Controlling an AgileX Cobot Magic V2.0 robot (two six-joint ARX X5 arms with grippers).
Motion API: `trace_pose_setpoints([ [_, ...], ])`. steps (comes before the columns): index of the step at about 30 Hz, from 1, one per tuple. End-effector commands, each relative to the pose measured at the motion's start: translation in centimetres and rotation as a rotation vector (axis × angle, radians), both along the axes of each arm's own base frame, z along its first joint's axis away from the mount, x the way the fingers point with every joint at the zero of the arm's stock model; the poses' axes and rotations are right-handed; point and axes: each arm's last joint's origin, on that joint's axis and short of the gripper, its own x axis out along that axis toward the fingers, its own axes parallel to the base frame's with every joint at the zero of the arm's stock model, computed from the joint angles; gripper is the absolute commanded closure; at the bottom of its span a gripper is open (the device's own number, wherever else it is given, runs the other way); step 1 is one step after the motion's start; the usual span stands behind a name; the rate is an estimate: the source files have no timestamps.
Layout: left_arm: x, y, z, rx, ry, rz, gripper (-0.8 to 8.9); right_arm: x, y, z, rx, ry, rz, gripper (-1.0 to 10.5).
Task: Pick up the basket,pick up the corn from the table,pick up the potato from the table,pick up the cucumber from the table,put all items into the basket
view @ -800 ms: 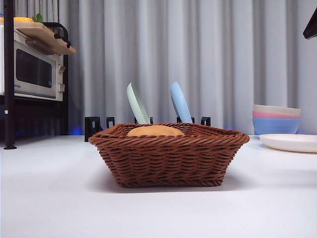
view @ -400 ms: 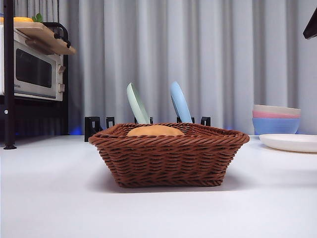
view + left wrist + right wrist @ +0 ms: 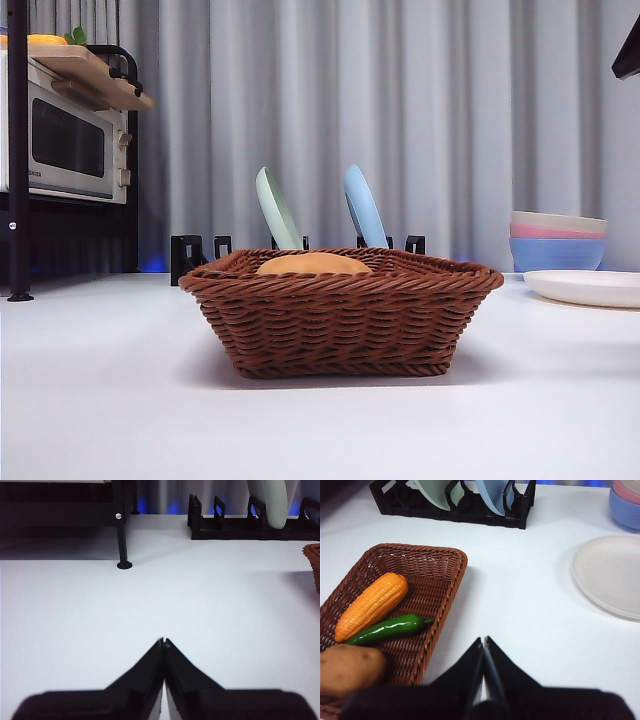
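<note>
Resting closed, empty: both tools (image 3: 163,641) (image 3: 484,639)

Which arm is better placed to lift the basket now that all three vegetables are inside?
Probably the right. Its gripper hangs shut beside the basket, which holds the corn, cucumber and potato. The left gripper, also shut, sees only the basket's edge across bare table.

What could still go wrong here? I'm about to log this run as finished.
Little. The corn, cucumber and potato all lie in the basket. The right gripper, shut, hangs high up, to the right of the basket; a careless move could nudge it. The potato's top shows above the rim, so a jolt might roll it.
</note>
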Motion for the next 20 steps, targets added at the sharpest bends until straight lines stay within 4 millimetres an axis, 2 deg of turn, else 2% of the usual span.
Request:
trace_pose_setpoints([
  [1, 0.1, 0.1, -0.5, -0.006, 0.01, 0.01, 8.17, 0.0, 0.0, -0.1, -0.005, -0.005, -0.002, 9.6],
  [6, 0.1, 0.1, -0.5, -0.006, 0.01, 0.009, 8.17, -0.5, -0.3, 0.2, -0.008, -0.027, -0.017, 9.6],
  [11, 0.1, 0.1, -0.5, -0.006, 0.01, 0.009, 8.17, -1.0, -1.1, 0.0, -0.07, -0.141, -0.031, 9.6],
  [16, 0.1, 0.1, -0.5, -0.006, 0.01, 0.009, 8.17, -1.7, -2.4, -2.9, -0.004, -0.363, -0.105, 9.6],
  [20, 0.1, 0.1, -0.5, -0.006, 0.01, 0.009, 8.17, -2.6, -3.2, -5.9, 0.016, -0.411, -0.101, 9.6],
])
